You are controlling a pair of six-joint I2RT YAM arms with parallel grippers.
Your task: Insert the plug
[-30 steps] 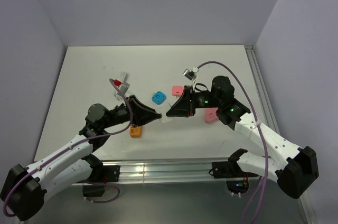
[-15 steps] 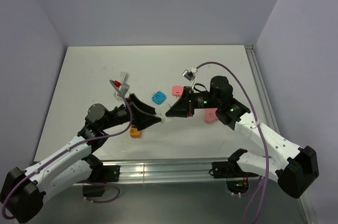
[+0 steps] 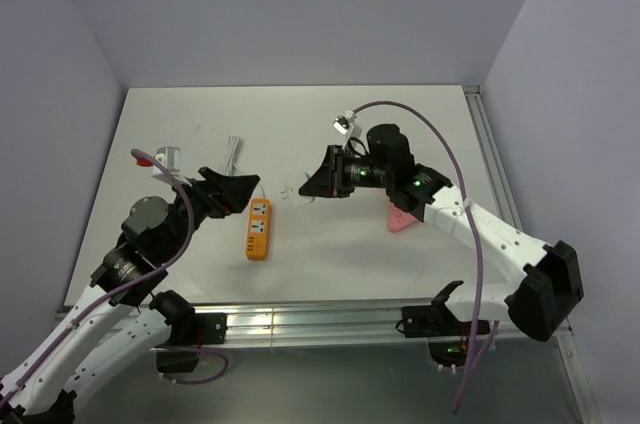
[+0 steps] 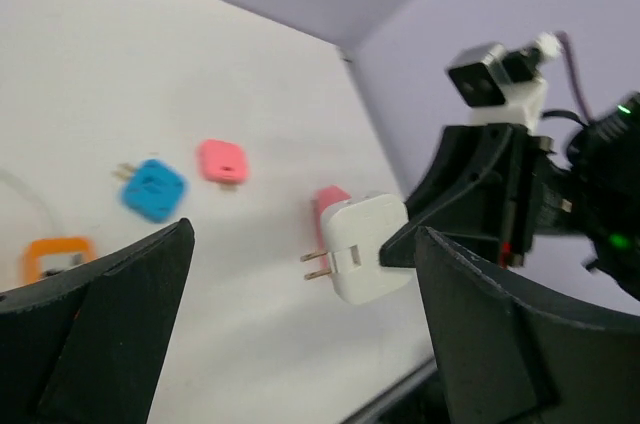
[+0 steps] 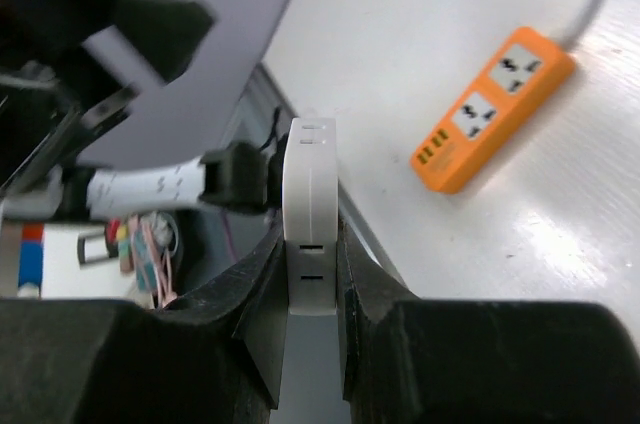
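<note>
The plug [image 4: 153, 189], small and bright blue, lies on the white table in the left wrist view; the top view does not show it. My right gripper [image 3: 312, 187] [image 5: 310, 244] is shut on a white square plug [image 5: 310, 204] [image 4: 370, 249], held above the table with its prongs pointing left. My left gripper [image 3: 248, 192] [image 4: 305, 234] stands wide open and holds nothing, well to the left of the white plug. An orange power strip [image 3: 259, 229] [image 5: 495, 109] lies on the table below and between the two grippers.
A pink triangular socket block [image 3: 400, 216] [image 4: 330, 206] lies under the right arm. A pink square plug [image 4: 222, 160] sits to the right of the blue one. A thin white cable [image 3: 233, 149] lies at the back left. A rail runs along the table's near edge [image 3: 320, 322].
My left gripper has opened, let go of the white plug and drawn back to the left. The right gripper has kept the white plug and carried it toward the back and slightly to the left.
</note>
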